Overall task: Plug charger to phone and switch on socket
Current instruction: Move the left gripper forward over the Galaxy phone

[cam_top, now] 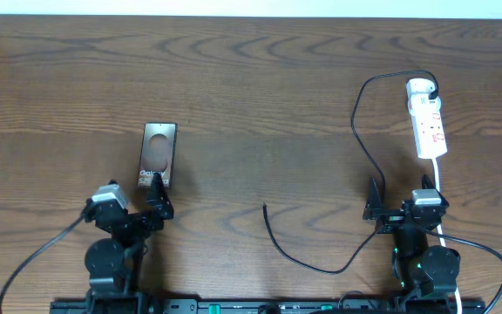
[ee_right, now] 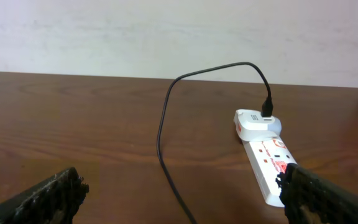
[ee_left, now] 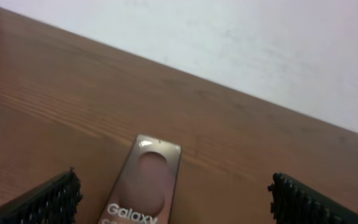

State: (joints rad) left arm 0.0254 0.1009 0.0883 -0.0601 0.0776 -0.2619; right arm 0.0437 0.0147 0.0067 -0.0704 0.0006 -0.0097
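The bronze phone (cam_top: 158,155) lies flat on the table, its "Galaxy" lettering facing my left gripper (cam_top: 134,197). In the left wrist view the phone (ee_left: 146,186) sits just left of centre between the open fingers (ee_left: 48,202), untouched. The white socket (cam_top: 428,122) lies at the far right, with the charger (cam_top: 356,122) plugged into an adapter at its far end. The black cable loops down past my right gripper (cam_top: 405,201), and its plug tip (cam_top: 265,208) lies free mid-table. My right gripper (ee_right: 182,196) is open and empty, with the cable (ee_right: 164,124) between its fingers and the socket (ee_right: 267,158) by the right finger.
The socket's white cord (cam_top: 440,187) runs down past the right arm towards the table's front edge. A thicker black robot cable (cam_top: 33,253) curves off the left gripper's camera. A white wall (ee_right: 166,31) bounds the far side.
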